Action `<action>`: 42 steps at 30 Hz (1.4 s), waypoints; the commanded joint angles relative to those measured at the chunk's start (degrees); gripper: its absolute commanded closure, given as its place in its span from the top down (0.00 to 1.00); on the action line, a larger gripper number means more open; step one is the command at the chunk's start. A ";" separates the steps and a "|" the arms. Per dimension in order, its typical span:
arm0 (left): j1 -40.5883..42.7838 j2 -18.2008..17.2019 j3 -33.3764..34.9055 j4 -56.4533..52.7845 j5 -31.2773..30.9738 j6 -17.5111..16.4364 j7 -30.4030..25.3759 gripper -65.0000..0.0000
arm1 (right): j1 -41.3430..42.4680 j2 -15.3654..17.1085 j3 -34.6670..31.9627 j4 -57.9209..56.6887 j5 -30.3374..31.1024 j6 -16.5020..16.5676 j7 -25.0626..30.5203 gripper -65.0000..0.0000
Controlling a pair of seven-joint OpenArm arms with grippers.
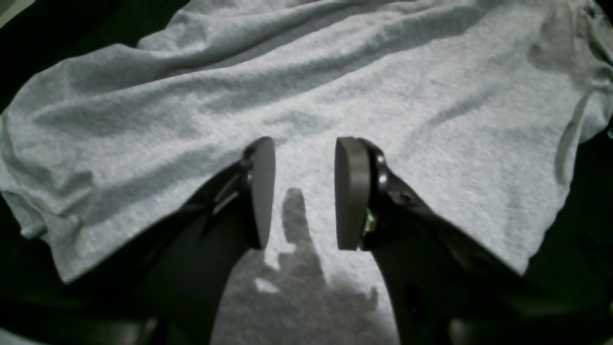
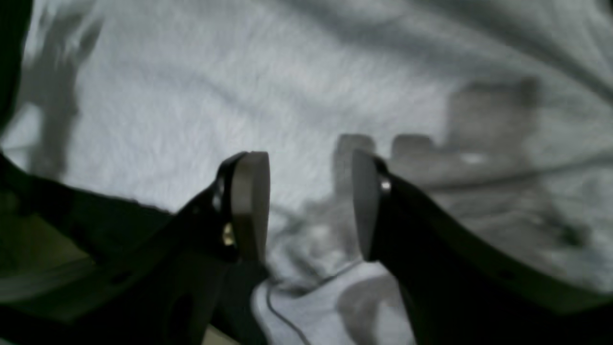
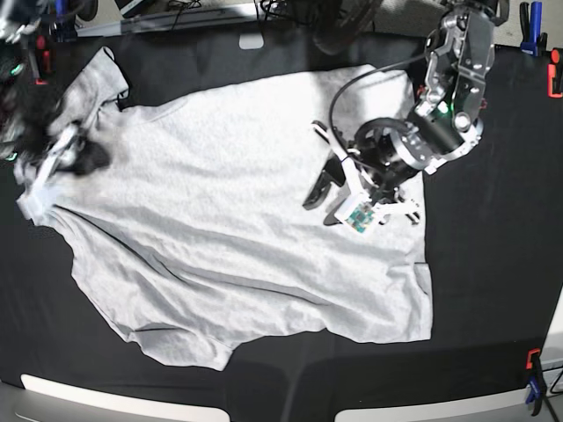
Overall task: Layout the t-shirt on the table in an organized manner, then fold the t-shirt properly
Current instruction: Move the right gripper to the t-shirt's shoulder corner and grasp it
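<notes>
The light-grey t-shirt (image 3: 220,220) lies spread and wrinkled across the black table (image 3: 493,264), with no lettering showing. My left gripper (image 3: 318,186) hovers over the shirt's right part. In the left wrist view its jaws (image 1: 304,143) stand open above the cloth (image 1: 191,96), with nothing between them. My right gripper (image 3: 84,156) is at the shirt's far left by a bunched sleeve, blurred. In the right wrist view it (image 2: 309,158) is open well above the fabric (image 2: 191,96), and a folded hem shows below the fingers.
Blue (image 3: 528,18) and red (image 3: 554,75) clamps sit at the table's right rear edge. Another clamp (image 3: 532,378) is at the front right corner and a red one (image 3: 40,53) at the rear left. A white tag (image 3: 252,41) lies behind the shirt.
</notes>
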 commanded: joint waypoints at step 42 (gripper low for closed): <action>-0.74 0.07 -0.09 1.11 -0.76 0.24 -1.49 0.30 | -41.70 0.04 -23.52 29.05 -54.99 -25.79 29.62 0.41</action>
